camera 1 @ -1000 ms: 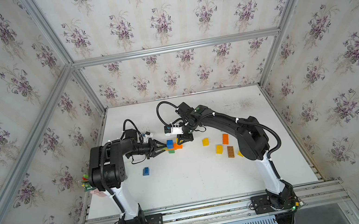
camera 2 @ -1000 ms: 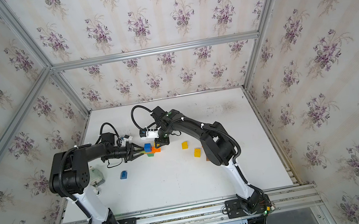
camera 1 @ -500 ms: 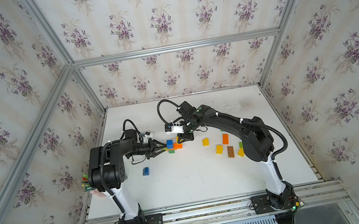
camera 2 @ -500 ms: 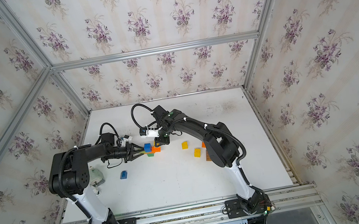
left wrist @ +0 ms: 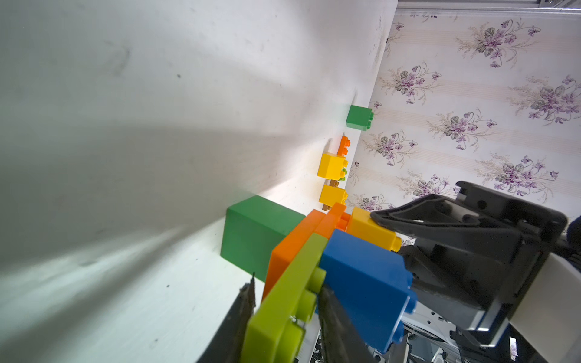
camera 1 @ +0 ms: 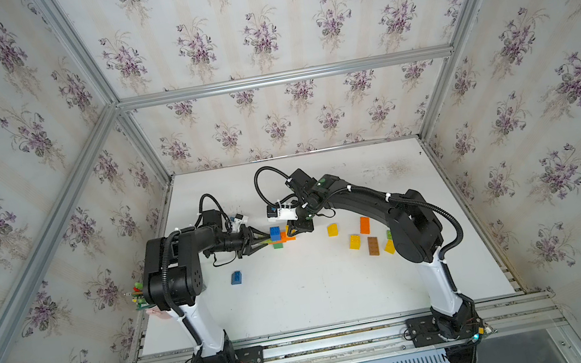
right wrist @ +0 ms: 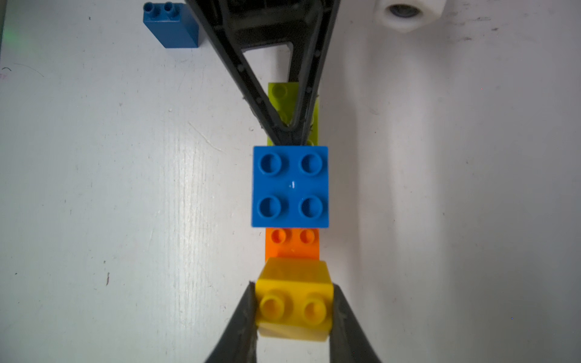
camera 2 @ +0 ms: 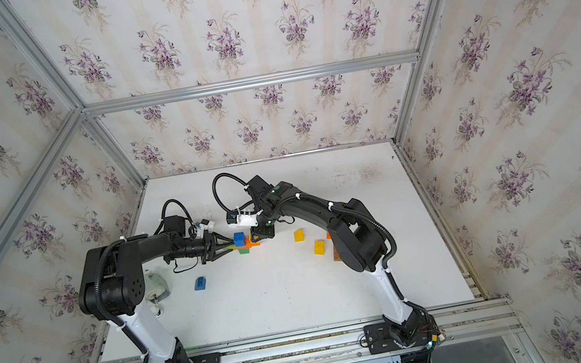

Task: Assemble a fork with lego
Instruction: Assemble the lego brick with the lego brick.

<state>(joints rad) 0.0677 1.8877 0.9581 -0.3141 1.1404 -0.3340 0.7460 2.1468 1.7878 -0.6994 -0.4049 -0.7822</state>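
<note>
On the white table (camera 1: 299,299), left of centre, the lego stack (camera 1: 278,236) stands between both arms. The left gripper (left wrist: 287,292) is clamped on its lime plate (left wrist: 283,311). The right gripper (right wrist: 294,301) pinches the yellow brick (right wrist: 294,283) at the end of the orange brick (right wrist: 292,248). A blue brick (right wrist: 290,186) sits on top. Loose bricks (camera 1: 354,242) lie to the right.

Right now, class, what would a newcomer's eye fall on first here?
At the middle of the table, both grippers meet on one bright brick cluster: the left gripper pinches its lime plate, the right gripper a yellow brick. Loose bricks lie scattered by the right arm.
</note>
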